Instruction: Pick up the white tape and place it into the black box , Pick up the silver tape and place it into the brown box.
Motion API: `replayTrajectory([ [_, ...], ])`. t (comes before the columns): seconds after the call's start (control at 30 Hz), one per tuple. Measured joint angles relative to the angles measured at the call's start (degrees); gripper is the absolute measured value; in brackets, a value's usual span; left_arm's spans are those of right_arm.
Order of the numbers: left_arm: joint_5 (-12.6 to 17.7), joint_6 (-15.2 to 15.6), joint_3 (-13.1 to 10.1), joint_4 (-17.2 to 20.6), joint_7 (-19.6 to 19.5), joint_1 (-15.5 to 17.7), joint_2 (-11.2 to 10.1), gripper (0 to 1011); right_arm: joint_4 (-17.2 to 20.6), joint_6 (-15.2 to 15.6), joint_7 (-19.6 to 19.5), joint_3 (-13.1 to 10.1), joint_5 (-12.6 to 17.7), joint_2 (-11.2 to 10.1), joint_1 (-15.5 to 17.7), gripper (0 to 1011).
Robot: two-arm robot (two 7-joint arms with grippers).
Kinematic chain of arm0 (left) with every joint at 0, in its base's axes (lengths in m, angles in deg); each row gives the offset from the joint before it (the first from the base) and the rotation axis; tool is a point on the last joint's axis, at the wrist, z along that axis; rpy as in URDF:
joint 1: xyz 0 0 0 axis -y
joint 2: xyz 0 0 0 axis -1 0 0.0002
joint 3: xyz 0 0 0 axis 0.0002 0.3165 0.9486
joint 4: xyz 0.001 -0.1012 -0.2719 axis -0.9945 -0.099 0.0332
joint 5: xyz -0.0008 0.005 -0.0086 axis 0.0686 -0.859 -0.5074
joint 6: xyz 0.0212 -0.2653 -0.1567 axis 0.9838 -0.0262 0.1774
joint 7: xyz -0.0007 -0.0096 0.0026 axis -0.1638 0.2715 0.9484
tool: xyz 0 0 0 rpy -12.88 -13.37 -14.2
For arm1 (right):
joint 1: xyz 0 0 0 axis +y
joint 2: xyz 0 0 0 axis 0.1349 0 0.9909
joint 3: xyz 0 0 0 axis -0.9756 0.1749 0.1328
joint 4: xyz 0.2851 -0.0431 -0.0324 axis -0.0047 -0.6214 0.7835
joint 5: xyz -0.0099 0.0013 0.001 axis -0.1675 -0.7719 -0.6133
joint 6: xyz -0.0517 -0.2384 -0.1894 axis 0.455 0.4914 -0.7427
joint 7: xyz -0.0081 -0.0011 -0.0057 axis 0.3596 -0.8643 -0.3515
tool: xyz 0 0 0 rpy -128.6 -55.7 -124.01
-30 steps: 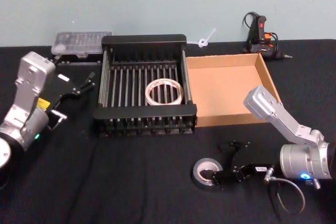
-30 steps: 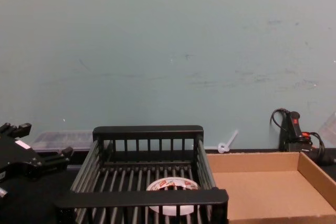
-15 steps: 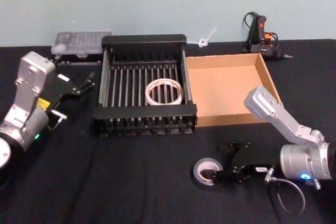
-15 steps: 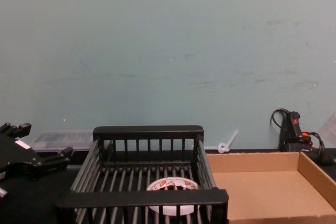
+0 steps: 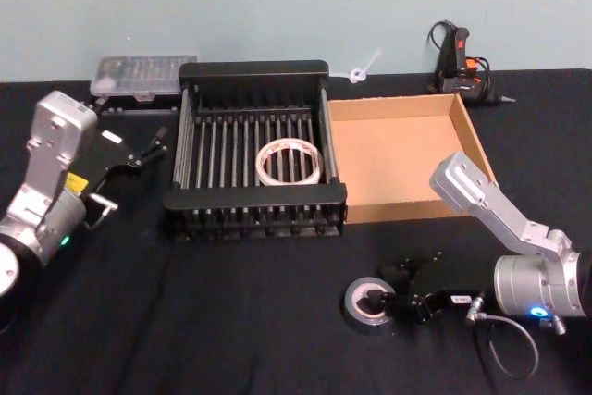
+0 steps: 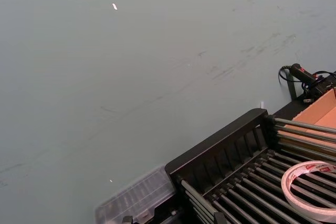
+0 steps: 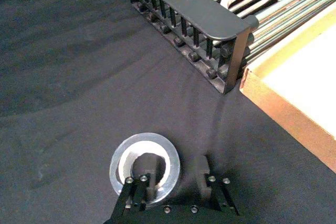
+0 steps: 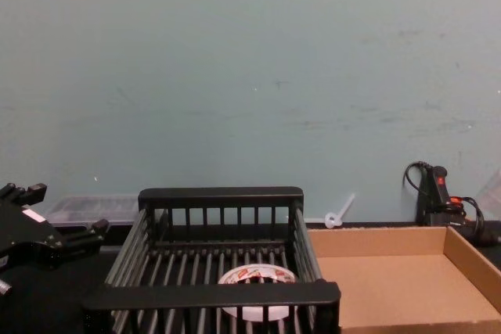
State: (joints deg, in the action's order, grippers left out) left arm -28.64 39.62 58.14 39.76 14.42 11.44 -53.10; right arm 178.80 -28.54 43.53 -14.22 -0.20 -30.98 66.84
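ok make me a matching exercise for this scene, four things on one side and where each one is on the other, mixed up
Things:
1. flat white roll of tape with red markings
2. dull silver roll of tape
3. shallow brown cardboard tray
4. clear plastic case

Places:
A. behind the crate's left rear corner, by the wall
B. on the slatted floor of the black plastic crate
C. on the black cloth, with one of the right gripper's fingers in its core
D. right beside the crate, on its right

Pairs: 1-B, 2-C, 3-D, 4-A

The left gripper is parked to the left of the crate.
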Motion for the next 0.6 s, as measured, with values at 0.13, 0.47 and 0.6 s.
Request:
replayTrajectory([
  [0.13,0.0,0.0,0.0,0.0,0.0,0.0,0.0,1001,0.0,0.0,0.0,0.0,0.0,0.0,0.0,359],
  [0.47,0.0,0.0,0.0,0.0,0.0,0.0,0.0,1001,0.0,0.0,0.0,0.0,0.0,0.0,0.0,176],
  [0.6,0.0,0.0,0.0,0.0,0.0,0.0,0.0,1001,0.0,-0.1,0.0,0.0,0.0,0.0,0.0,176],
])
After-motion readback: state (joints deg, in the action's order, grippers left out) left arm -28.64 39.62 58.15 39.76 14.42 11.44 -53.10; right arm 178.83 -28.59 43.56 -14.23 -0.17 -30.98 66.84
